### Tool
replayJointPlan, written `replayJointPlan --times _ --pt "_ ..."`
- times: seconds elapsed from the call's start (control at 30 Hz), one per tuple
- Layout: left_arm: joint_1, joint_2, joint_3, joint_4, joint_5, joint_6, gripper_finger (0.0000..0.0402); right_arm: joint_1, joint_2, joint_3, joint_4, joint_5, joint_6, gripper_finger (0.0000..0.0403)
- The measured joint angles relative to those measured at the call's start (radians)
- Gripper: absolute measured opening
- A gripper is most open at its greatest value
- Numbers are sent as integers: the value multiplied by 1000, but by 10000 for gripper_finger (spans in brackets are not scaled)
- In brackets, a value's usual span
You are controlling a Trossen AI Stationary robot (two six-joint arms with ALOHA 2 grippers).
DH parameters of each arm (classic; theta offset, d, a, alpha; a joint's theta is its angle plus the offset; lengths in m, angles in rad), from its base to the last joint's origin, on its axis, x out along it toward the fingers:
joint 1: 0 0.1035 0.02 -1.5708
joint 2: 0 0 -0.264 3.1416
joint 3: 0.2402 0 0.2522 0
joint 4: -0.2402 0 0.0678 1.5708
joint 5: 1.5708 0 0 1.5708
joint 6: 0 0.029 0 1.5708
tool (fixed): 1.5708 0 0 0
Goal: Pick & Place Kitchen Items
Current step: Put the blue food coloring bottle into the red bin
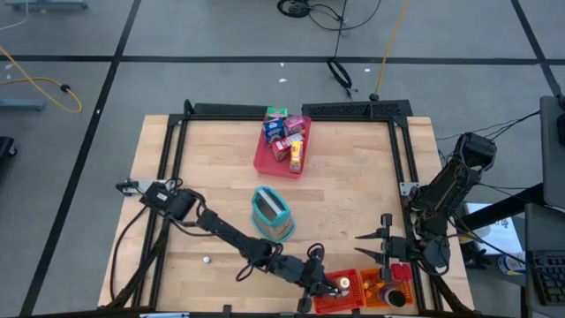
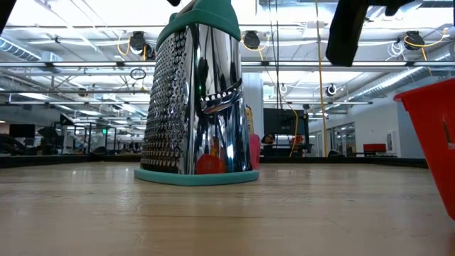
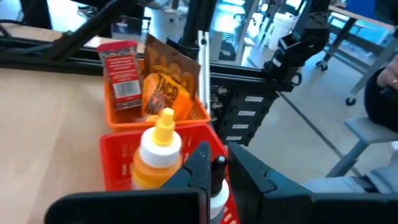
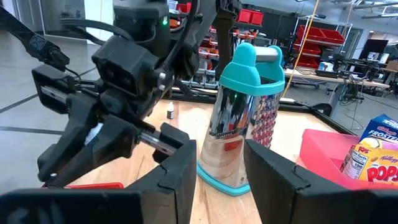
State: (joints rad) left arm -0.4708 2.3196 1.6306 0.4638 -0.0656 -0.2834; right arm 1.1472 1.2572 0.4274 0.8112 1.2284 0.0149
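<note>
My left gripper [image 1: 325,281] [image 3: 214,171] hovers shut over the red bin [image 3: 115,162], at the table's near edge. Standing in that bin is a yellow-capped orange bottle [image 3: 158,152]. A small white thing [image 3: 217,198] shows just under the fingertips. To the right of it, the orange bin [image 3: 124,118] holds a red packet [image 3: 122,74] and a brown taco packet [image 3: 171,87]. My right gripper [image 1: 364,246] [image 4: 221,162] waits open at the table's right, level, with nothing between its fingers. More packets lie on the pink tray [image 1: 265,162]. My left gripper's shut fingers [image 3: 199,165] point level over the red bin. The white thing sits right beneath their tips. The fingers themselves hide the spot, so I cannot tell whether they hold or touch it.
A steel grater with a teal top and base [image 1: 272,215] [image 2: 195,92] stands mid-table between the tray and the bins. A tiny white thing [image 1: 207,260] lies on the bare wood near the front left. Black rails frame the table.
</note>
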Motion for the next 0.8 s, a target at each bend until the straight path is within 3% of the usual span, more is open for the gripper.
replayJointPlan --times 0.2,0.53,0.8 --pt "0 -1 0 -4 -17 12 34 0 0 0 0 0 0 125" --pt "0 -1 0 -6 -75 0 111 0 0 0 0 0 0 125" --pt "-6 -5 0 -6 -66 42 134 0 0 0 0 0 0 125"
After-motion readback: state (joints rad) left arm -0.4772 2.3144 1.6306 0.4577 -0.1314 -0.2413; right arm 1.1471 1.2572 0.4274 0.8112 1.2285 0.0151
